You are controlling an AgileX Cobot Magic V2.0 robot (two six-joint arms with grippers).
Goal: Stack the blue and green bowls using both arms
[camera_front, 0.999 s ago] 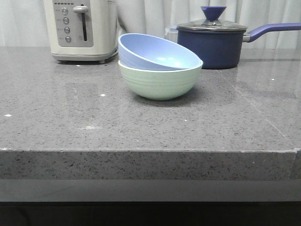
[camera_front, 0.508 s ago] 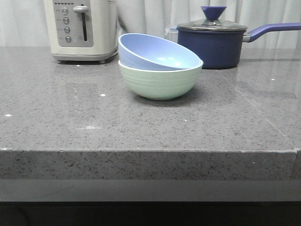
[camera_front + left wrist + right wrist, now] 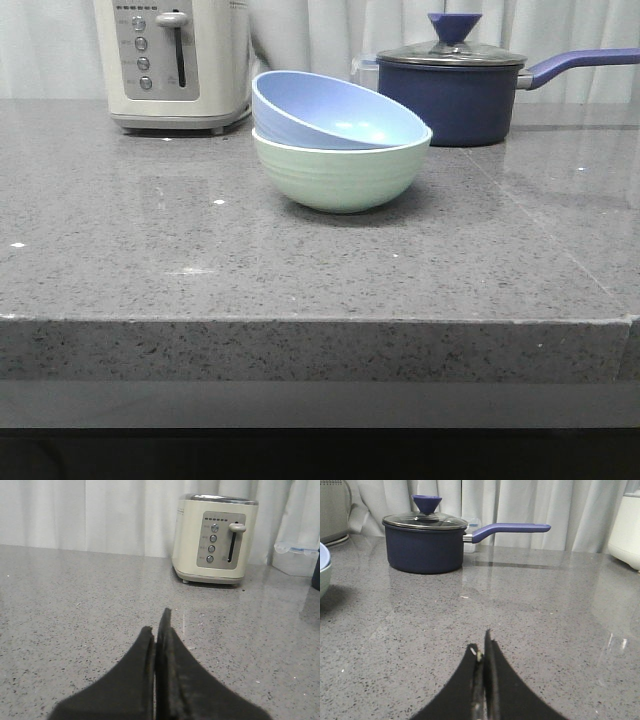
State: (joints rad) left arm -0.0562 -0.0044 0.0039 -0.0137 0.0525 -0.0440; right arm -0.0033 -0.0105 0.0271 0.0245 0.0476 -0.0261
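Observation:
The blue bowl [image 3: 330, 112] sits tilted inside the green bowl [image 3: 340, 175] on the grey counter, in the middle of the front view. An edge of both bowls shows in the right wrist view, the blue bowl [image 3: 323, 555] above the green bowl [image 3: 323, 580]. No arm shows in the front view. My left gripper [image 3: 156, 625] is shut and empty, low over the counter, facing the toaster. My right gripper [image 3: 481, 647] is shut and empty, low over the counter, facing the saucepan.
A cream toaster [image 3: 172, 62] stands at the back left, also in the left wrist view [image 3: 215, 542]. A dark navy lidded saucepan [image 3: 455, 85] with a long handle stands at the back right, also in the right wrist view [image 3: 425, 542]. The counter's front edge [image 3: 320, 322] runs across.

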